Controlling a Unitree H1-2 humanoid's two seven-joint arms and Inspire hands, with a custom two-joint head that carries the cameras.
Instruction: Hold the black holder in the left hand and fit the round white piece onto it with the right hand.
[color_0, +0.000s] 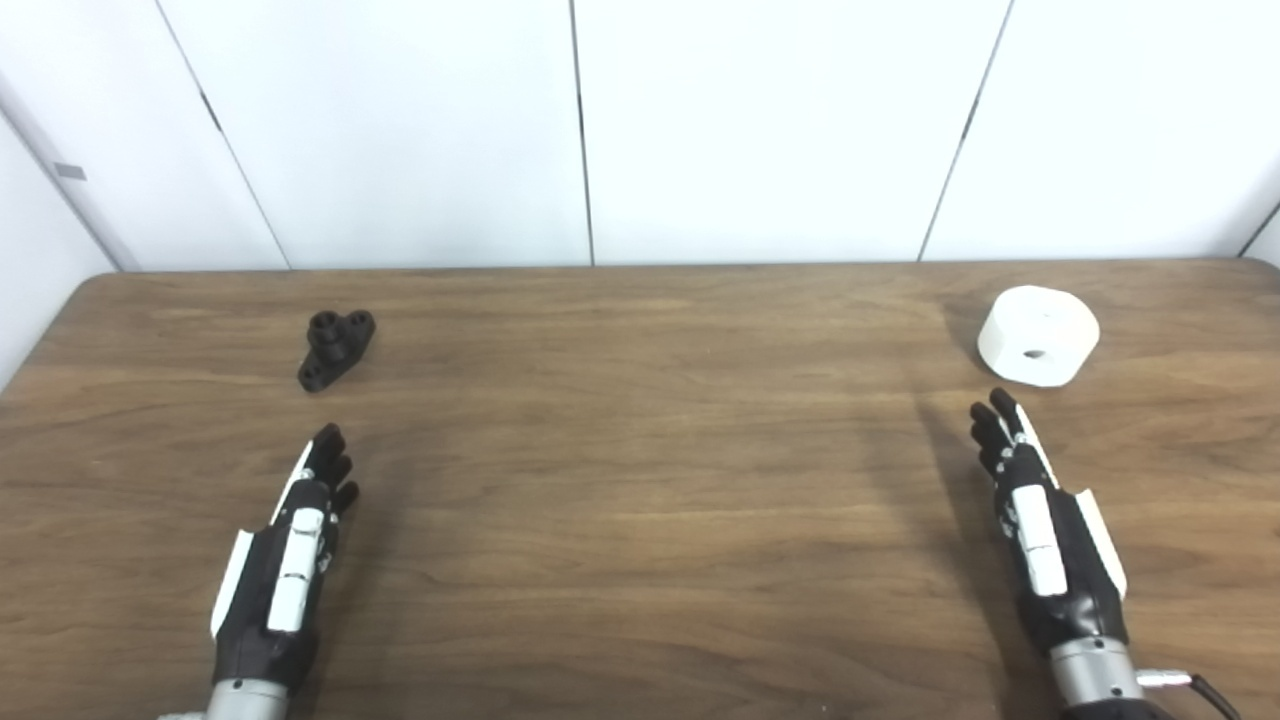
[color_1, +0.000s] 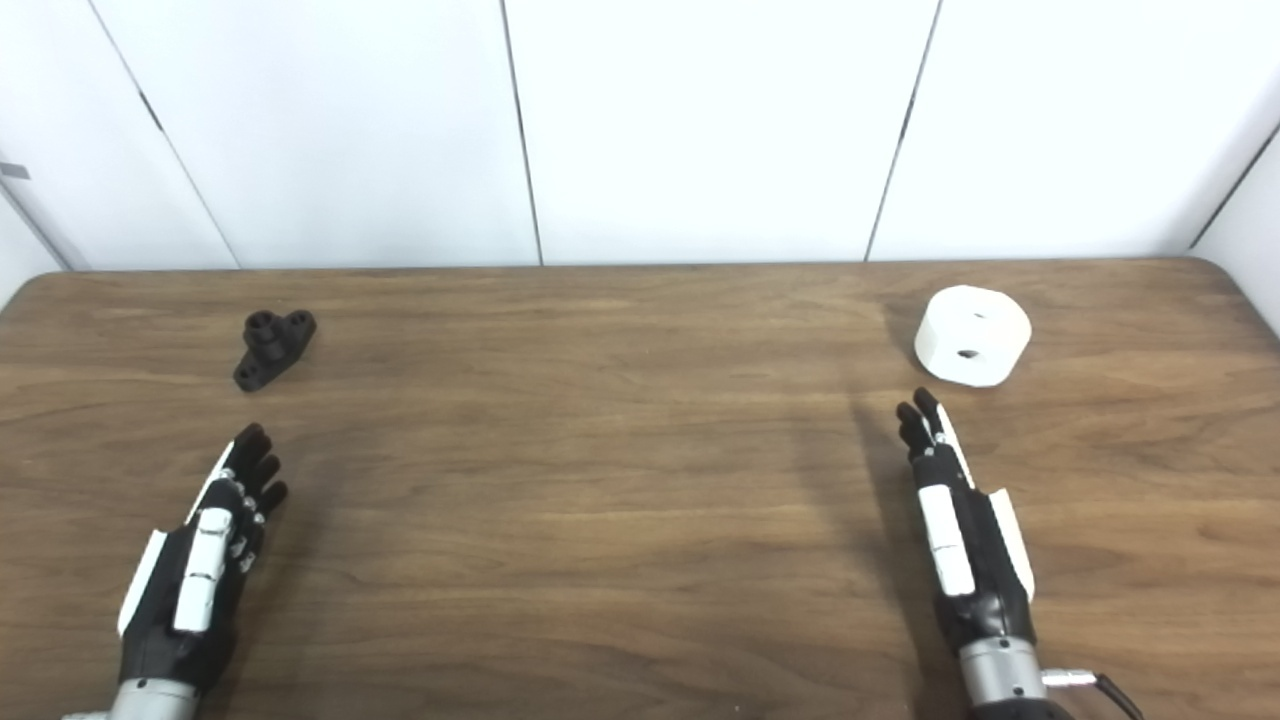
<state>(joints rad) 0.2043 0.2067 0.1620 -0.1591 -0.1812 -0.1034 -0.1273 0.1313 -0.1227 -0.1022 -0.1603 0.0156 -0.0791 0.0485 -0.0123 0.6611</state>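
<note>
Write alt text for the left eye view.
Two open robot hands, left hand and right hand, hover over a wooden table, holding nothing. A black holder lies beyond the left, a round white piece beyond the right.

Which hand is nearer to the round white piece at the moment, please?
Right. The right hand lies just below the round white piece, fingers extended toward it; the left hand is across the table, beneath the black holder.

You face brown wood-grain tabletop (color_0: 640, 480), rounded far corners. Behind its far edge, white panelled wall (color_0: 770, 120), thin dark vertical seams. Light even, bright; soft shadows.
</note>
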